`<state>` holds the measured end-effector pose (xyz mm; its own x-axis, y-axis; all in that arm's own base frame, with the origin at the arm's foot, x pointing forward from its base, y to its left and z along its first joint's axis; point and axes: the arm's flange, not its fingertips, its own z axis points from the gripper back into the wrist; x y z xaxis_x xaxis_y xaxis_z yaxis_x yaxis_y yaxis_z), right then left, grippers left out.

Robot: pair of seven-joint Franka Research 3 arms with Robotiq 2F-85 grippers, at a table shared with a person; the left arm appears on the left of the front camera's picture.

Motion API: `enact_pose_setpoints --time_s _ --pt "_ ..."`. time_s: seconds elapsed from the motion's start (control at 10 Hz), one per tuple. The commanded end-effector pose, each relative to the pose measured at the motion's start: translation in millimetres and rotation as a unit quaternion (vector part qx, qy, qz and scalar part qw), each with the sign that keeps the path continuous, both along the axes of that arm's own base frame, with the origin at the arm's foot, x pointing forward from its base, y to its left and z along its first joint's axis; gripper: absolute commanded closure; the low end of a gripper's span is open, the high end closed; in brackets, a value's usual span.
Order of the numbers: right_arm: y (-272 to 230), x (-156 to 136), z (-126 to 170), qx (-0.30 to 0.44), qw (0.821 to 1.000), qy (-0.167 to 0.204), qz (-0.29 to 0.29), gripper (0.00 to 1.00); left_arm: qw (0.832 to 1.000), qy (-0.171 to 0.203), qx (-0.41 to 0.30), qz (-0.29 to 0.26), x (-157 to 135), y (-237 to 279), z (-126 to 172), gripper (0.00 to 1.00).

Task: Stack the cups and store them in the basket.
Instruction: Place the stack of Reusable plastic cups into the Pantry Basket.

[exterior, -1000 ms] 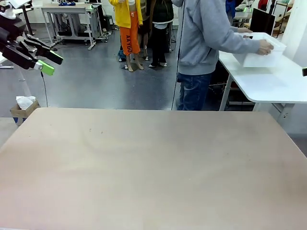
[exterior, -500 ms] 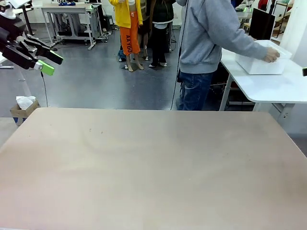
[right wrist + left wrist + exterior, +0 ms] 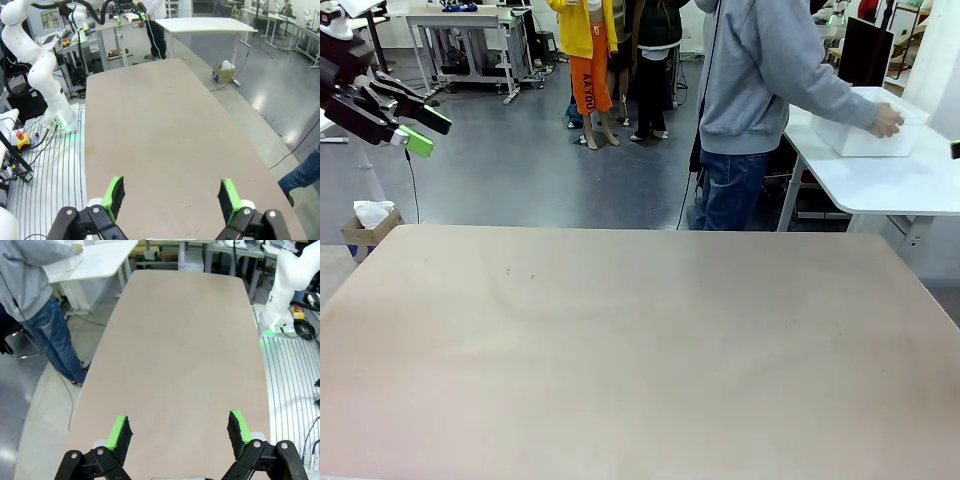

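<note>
The white basket (image 3: 868, 128) rests on a white side table (image 3: 880, 180) at the far right, beyond my table. A person in a grey hoodie (image 3: 755, 70) stands beside it with a hand on its rim. The cups are out of view. My left gripper (image 3: 428, 133) hangs high at the upper left, off my table; its wrist view has the left gripper (image 3: 179, 432) open over bare tabletop with nothing between the pads. My right gripper (image 3: 171, 196) is also open with nothing in it, above the table's other end.
The beige table (image 3: 640, 340) lies bare in front of me. A cardboard box with white paper (image 3: 370, 220) sits on the floor at the far left. Other people stand farther back. The white base of the other arm (image 3: 285, 295) stands beside the table.
The person has lowered the basket onto the side table, slid it slightly right and stepped right with it. Both of my grippers have stayed still.
</note>
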<state>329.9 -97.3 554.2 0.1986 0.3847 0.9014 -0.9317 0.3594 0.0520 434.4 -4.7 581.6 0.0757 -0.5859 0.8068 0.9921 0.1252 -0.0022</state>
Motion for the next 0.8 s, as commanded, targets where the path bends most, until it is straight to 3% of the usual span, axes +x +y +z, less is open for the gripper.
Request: enact_pose_setpoints --time_s 0.0,0.7 --pt "1.2 2.3 3.2 0.006 1.0 -0.007 0.001 0.0 1.0 0.004 0.002 0.0 -0.4 -0.5 2.1 0.0" --pt "1.2 2.3 3.2 0.006 1.0 -0.007 0.001 0.0 1.0 0.004 0.002 0.0 -0.4 -0.5 2.1 0.0"
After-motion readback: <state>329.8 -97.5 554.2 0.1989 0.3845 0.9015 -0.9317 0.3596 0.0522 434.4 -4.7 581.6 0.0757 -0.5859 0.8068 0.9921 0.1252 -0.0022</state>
